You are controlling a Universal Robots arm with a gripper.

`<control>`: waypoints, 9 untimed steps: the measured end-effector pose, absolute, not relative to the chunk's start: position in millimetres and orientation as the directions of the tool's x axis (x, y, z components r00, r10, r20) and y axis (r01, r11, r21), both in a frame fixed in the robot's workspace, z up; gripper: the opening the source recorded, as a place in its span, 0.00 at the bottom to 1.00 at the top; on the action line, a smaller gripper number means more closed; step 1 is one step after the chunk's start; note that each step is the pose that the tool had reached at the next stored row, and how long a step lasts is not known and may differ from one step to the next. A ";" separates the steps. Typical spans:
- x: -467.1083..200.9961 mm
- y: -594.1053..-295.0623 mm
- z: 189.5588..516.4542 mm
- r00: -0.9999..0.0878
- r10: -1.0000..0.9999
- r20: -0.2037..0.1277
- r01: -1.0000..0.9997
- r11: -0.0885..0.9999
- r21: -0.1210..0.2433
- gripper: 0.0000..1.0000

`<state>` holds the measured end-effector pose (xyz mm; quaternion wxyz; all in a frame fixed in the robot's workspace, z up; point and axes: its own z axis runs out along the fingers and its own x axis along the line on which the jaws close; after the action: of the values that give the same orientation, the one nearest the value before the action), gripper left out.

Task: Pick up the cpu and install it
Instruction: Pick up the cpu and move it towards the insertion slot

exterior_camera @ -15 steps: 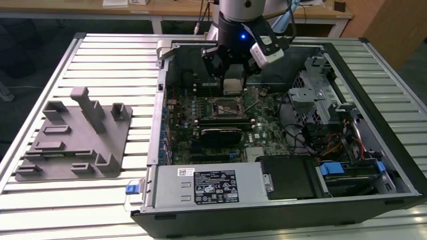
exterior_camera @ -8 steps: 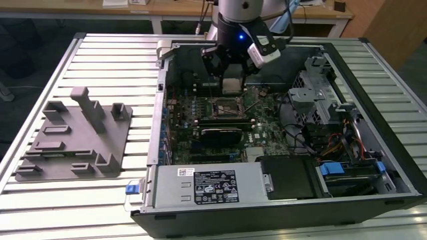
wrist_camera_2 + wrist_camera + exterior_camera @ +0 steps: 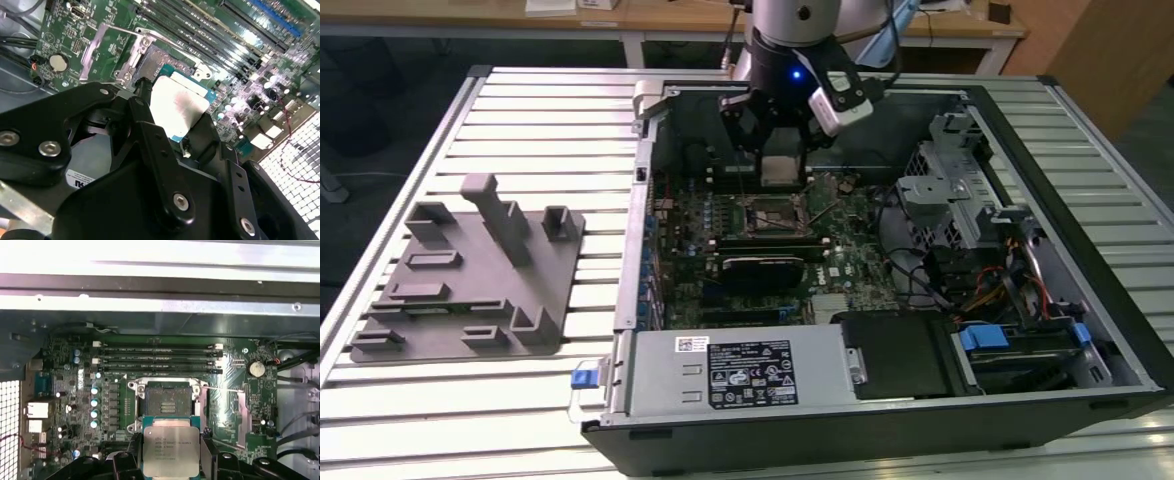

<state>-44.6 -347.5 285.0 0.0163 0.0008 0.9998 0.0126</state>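
Observation:
My gripper (image 3: 778,150) hangs inside the open computer case, shut on the cpu (image 3: 778,170). The cpu (image 3: 171,451) is a flat square chip with a silver top and a green rim, held between two black fingers (image 3: 207,452). It hovers above the motherboard, just beside the open black socket (image 3: 168,402). In the second wrist view the cpu (image 3: 177,106) sits between the black finger links, with the socket (image 3: 159,61) beyond it and the socket's metal load plate (image 3: 100,50) swung open.
A grey plastic tray (image 3: 467,280) with upright posts lies on the slatted table at the exterior view's left. Inside the case (image 3: 1067,130) are memory slots (image 3: 157,357), a power supply (image 3: 734,372), a drive cage (image 3: 961,190) and loose cables (image 3: 987,290).

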 end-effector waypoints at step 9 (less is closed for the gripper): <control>-42.7 -344.2 282.2 -0.999 0.002 -0.032 0.002 1.000 0.023 0.55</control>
<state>-42.7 -344.2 282.2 0.0161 0.0010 0.9998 0.0116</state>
